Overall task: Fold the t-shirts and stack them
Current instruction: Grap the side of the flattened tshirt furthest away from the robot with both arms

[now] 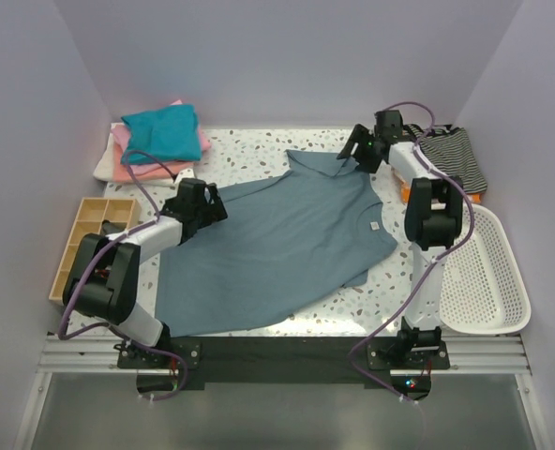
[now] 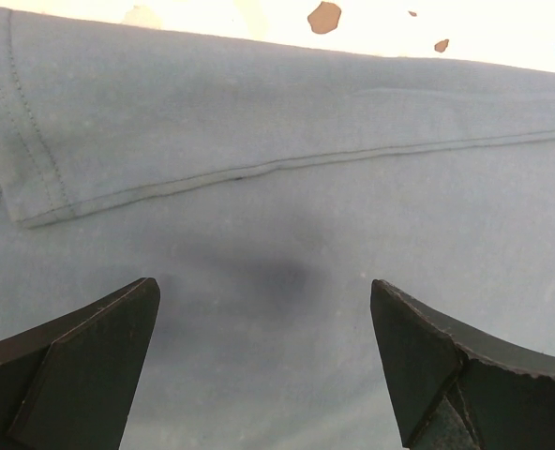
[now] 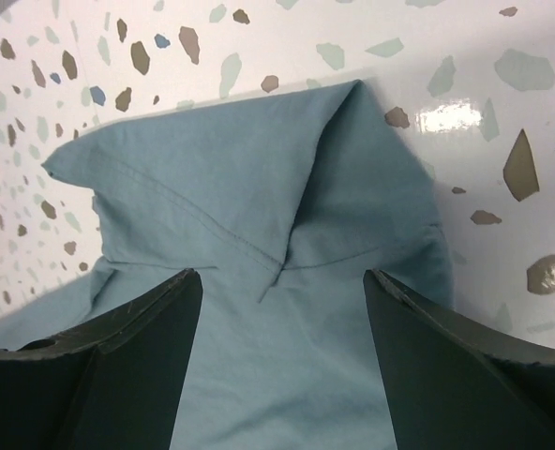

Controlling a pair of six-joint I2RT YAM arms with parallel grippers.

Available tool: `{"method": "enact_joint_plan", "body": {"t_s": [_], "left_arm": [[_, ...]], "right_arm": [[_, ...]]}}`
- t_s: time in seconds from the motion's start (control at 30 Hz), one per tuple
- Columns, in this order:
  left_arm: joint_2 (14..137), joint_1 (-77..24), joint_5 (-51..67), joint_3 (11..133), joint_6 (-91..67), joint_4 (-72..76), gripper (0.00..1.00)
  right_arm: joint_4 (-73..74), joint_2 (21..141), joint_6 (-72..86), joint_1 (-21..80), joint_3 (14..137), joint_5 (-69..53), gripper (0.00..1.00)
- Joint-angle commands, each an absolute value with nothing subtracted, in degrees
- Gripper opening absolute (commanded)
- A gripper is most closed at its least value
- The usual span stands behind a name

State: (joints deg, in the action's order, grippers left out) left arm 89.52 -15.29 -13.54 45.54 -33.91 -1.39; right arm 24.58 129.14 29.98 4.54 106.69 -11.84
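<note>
The large slate-blue cloth t-shirt [image 1: 277,244] lies spread on the speckled table [image 1: 259,150]. The left gripper [image 2: 263,309] and right gripper [image 3: 282,300] stand released above it.

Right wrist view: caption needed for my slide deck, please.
Open right gripper above crumpled sleeve of slate-blue t-shirt on terrazzo table.

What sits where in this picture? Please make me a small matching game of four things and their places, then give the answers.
Things:
1. slate-blue t-shirt
2. teal t-shirt
3. white basket
4. wooden tray

Places:
A. along the left side
B. spread out in the middle
C. along the right side
D. on top of the folded pile, far left corner

Pairs: 1-B, 2-D, 3-C, 4-A
</note>
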Motion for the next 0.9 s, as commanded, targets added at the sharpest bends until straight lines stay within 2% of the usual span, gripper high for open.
{"method": "enact_joint_plan", "body": {"t_s": [0.0, 0.4, 0.5, 0.6, 0.73, 0.87], "left_arm": [[90.2, -14.1, -12.8, 47.5, -35.2, 3.6, 1.0], [89.1, -13.1, -13.0, 47.2, -35.1, 3.5, 1.0], [88.9, -13.0, -13.5, 47.2, -35.2, 3.3, 1.0], [88.9, -13.0, -13.7, 46.8, -35.2, 3.6, 1.0], [88.9, -12.9, -13.6, 46.9, -35.2, 3.5, 1.0], [89.3, -13.0, -13.3, 47.0, -35.1, 3.5, 1.0]], "right_arm": [[18.5, 130.7, 35.6, 3.9, 108.3, -21.1, 0.73], [15.2, 139.4, 37.8, 4.0, 114.3, -24.4, 0.68], [14.5, 140.0, 37.5, 3.9, 114.5, -24.9, 0.63], [13.2, 140.1, 37.4, 4.0, 114.0, -25.2, 0.53], [12.7, 140.9, 37.4, 4.0, 114.6, -26.5, 0.33], [13.3, 141.9, 37.2, 4.1, 116.3, -26.8, 0.16]]}}
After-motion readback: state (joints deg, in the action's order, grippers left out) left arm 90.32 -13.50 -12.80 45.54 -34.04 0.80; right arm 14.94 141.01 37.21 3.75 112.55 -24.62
